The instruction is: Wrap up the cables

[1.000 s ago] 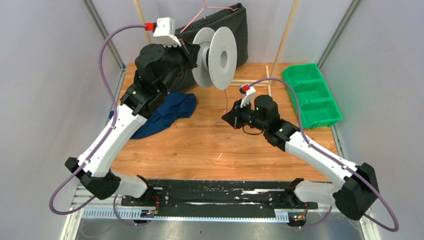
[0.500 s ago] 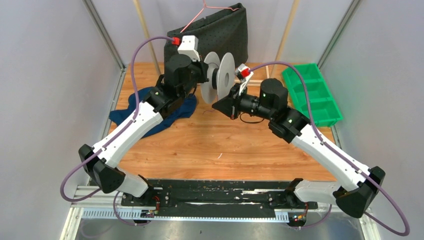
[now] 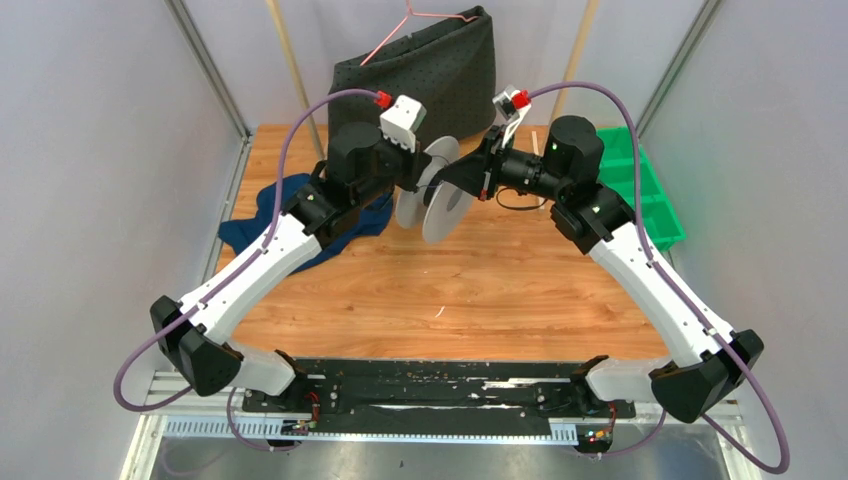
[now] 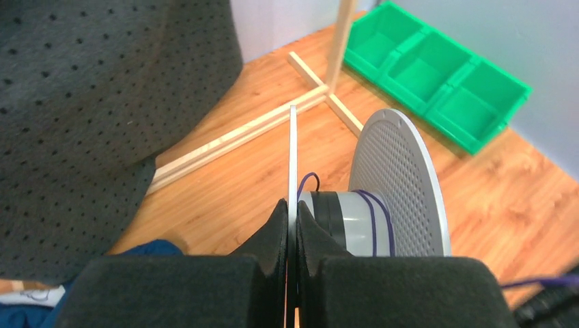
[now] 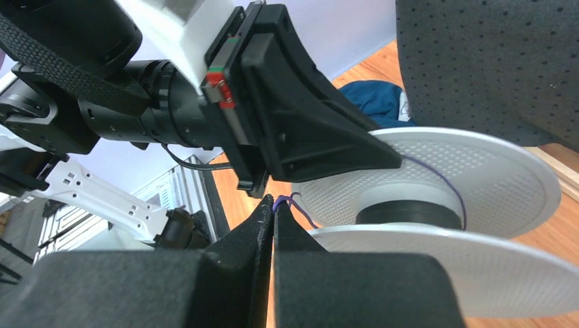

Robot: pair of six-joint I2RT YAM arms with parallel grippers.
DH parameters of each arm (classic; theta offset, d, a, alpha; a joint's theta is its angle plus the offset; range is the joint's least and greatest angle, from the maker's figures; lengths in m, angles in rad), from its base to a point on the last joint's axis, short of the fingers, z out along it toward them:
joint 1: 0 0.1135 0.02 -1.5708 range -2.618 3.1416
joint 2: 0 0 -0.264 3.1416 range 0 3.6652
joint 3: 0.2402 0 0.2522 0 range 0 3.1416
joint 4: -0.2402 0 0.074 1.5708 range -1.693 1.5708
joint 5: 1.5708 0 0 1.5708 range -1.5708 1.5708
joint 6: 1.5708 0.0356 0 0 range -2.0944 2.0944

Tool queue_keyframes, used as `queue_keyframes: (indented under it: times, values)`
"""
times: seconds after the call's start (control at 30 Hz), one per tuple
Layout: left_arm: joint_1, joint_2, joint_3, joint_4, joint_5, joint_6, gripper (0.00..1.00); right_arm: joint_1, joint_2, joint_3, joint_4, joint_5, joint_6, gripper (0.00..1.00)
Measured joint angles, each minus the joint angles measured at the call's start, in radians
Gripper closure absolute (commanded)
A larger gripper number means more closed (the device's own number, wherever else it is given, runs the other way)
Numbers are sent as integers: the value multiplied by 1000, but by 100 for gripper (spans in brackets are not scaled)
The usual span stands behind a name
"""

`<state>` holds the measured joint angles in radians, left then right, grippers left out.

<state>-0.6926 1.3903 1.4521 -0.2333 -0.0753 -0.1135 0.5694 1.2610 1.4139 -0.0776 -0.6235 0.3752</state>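
Top view: left gripper (image 3: 418, 186) is clamping one flange of the grey-white plastic spool (image 3: 445, 205), which looks lifted off the wooden table (image 3: 480, 290). Right gripper (image 3: 448, 182) is sitting closed right at the spool's rim. The cable is too thin to make out here. Left wrist: jaws are squeezing the thin flange edge-on. The thin dark cable (image 4: 373, 220) is lying in a few turns on the grey core, with one small loop sticking up. Right wrist: jaws are pinching the cable's free length at the tips, the strand running across one flange down to the core. Judging it light, limp, slippery and prone to springing off, so gripping close to the spool under light tension is looking safest.
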Motion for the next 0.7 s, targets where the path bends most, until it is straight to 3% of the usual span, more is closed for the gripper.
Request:
queue_keyframes:
  times: [0.4, 0.6, 0.7]
  values:
    - [0, -120, -78, -24, 279, 234, 100, -143, 4, -19, -55, -151, -19, 99]
    - [0, -177, -84, -80, 343, 357, 100, -195, -2, -46, -111, -254, -171, 99]
    - [0, -165, -35, -188, 399, 419, 100, -200, -40, -128, -100, -291, -298, 99]
